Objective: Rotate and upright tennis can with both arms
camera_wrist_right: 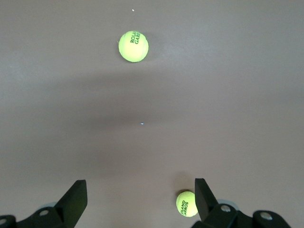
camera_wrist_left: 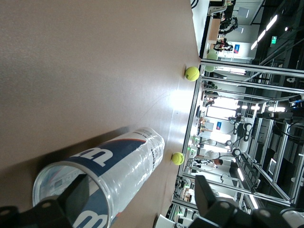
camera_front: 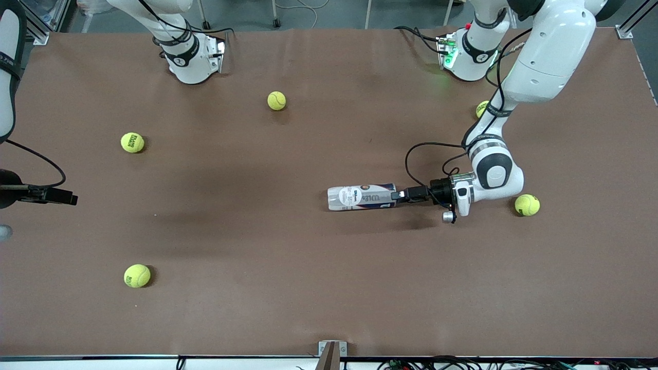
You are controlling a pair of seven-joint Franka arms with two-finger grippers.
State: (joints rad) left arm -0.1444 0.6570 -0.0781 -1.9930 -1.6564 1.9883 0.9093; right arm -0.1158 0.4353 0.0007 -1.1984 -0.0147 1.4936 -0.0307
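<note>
Tennis can [camera_front: 362, 197] lying flat, left gripper [camera_front: 400, 195] at its open end, one finger [camera_wrist_left: 76, 197] inside.

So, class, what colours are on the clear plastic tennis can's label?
White and dark blue on the tennis can, clearest in the front view.

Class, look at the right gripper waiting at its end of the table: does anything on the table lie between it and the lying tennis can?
Nothing visible does. The tennis can lies with the left gripper at its open end. The right gripper hangs open; the balls sit off that line.
</note>
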